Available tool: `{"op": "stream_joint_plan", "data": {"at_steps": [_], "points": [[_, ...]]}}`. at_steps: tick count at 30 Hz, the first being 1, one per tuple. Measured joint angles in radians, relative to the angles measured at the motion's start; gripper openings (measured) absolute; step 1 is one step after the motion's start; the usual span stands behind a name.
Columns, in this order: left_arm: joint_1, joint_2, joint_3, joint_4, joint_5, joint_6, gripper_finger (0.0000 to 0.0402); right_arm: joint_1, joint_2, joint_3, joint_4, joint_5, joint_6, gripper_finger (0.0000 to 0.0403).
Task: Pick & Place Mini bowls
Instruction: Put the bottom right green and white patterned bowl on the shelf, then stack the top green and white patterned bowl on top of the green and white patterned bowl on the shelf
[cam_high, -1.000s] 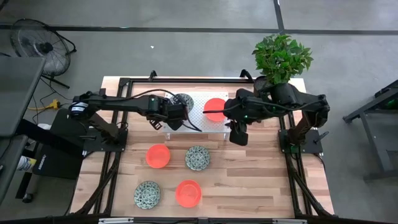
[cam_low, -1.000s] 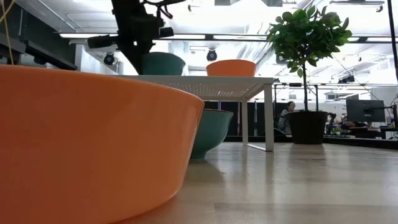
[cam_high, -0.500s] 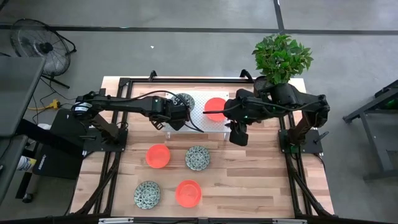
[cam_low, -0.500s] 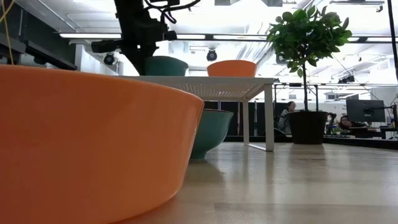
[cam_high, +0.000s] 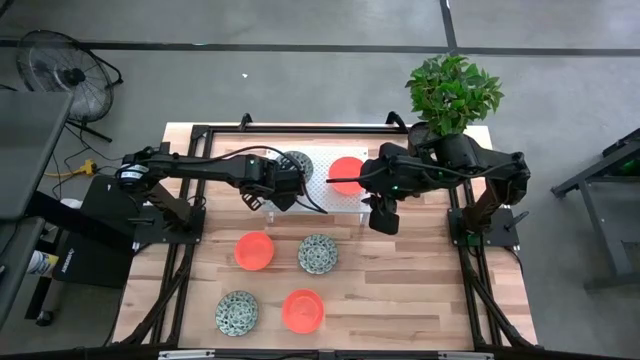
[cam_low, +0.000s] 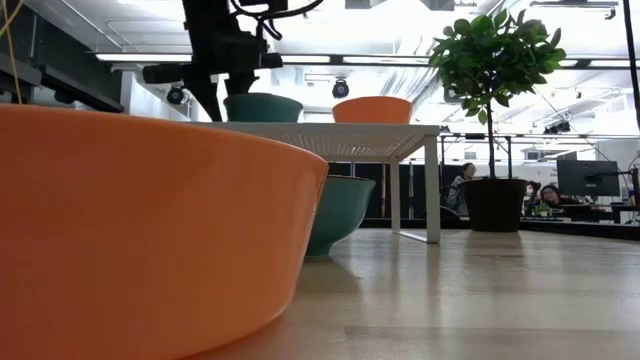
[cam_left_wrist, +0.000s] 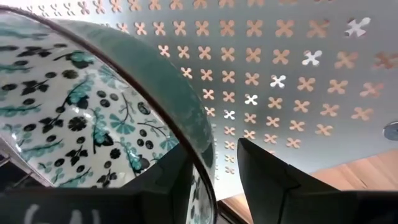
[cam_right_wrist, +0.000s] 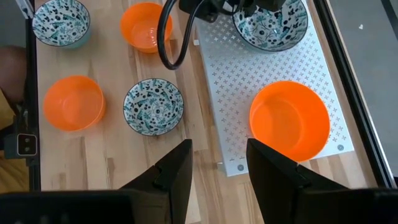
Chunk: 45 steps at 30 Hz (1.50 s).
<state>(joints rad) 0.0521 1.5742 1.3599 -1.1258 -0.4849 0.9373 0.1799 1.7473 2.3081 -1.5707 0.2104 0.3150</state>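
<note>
A white perforated rack (cam_high: 335, 195) at the table's far middle carries a speckled green-and-white mini bowl (cam_high: 293, 163) and an orange mini bowl (cam_high: 346, 170), each standing on its base. My left gripper (cam_left_wrist: 214, 168) is open at the speckled bowl's near rim (cam_left_wrist: 202, 140), one finger inside the bowl and one outside, with a gap on both sides. My right gripper (cam_right_wrist: 217, 165) hangs open above the rack's near right edge, with nothing in it. Two orange bowls (cam_high: 254, 250) (cam_high: 302, 310) and two speckled bowls (cam_high: 318, 254) (cam_high: 237, 313) stand on the wooden table.
A potted plant (cam_high: 452, 100) stands at the table's far right corner, behind the right arm. The rack stands on thin white legs (cam_low: 432, 190), raised above the wood. Black frame rails (cam_high: 470, 290) run along both table sides. Bare wood lies near the front right.
My left gripper has opened and let go of the speckled bowl's rim while staying in place. The bowl, which was slightly raised and tilted over the rack, has sunk a little. It now sits level on the rack beside the orange bowl.
</note>
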Motion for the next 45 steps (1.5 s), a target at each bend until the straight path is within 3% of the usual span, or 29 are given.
{"op": "stream_joint_plan", "data": {"at_steps": [18,30,37,42,45], "points": [[0.0,0.001,0.256,-0.178,-0.003,0.026,0.0124,0.0,0.001,0.0,0.0,-0.008,0.001,0.014],[-0.002,0.0,0.266,-0.268,0.023,0.008,0.0124,0.0,0.001,0.0,0.0,-0.011,0.0,0.014],[-0.002,-0.037,0.267,-0.407,-0.041,-0.052,0.0124,0.0,0.001,0.0,0.0,-0.011,-0.025,0.014],[-0.002,-0.106,0.265,-0.451,0.044,-0.141,0.0124,0.022,0.006,0.001,0.0,0.009,-0.06,0.014],[-0.002,-0.212,0.236,-0.442,0.119,-0.193,0.0124,0.059,0.015,0.001,0.0,0.026,-0.072,0.014]]}}
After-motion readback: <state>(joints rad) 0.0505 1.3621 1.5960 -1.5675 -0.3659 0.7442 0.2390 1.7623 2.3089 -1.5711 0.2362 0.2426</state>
